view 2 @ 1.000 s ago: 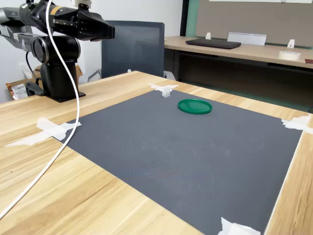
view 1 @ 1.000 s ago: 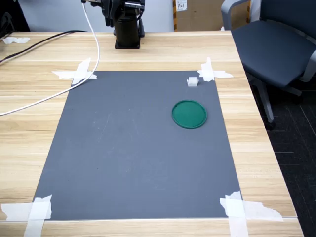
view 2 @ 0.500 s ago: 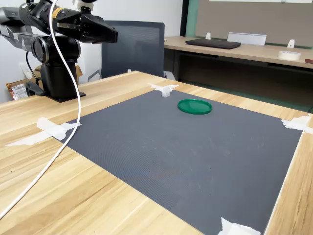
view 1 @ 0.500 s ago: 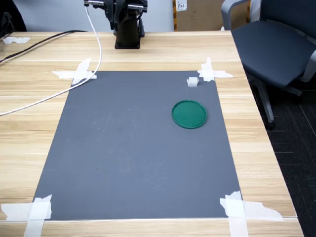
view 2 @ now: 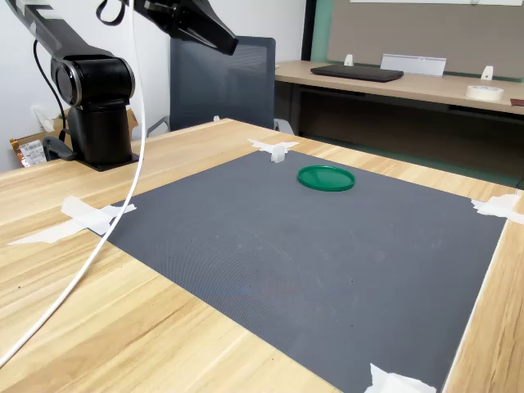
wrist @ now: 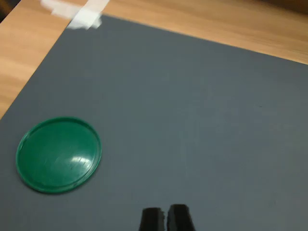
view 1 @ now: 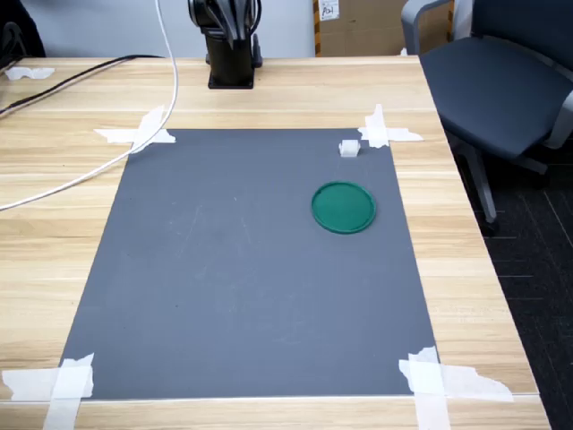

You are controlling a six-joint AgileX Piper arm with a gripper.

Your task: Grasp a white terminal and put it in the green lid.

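Near the mat's [view 1: 233, 269] far corner by the tape [view 1: 387, 133], terminal [view 1: 349, 148] sits untouched, just beyond the empty lid [view 1: 343, 207]; gripper [wrist: 165, 219], fingers nearly together and holding nothing, hangs high, so grasp and placement both remain.

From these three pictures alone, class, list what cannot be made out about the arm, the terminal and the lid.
- Gripper: first exterior view's top edge cuts it off; only the fingertips show in the wrist view.
- White terminal: outside the wrist view; too small for detail in both exterior views.
- Green lid: rim height unclear, wrist view blurred.
- Office chair: cut off in the first exterior view.
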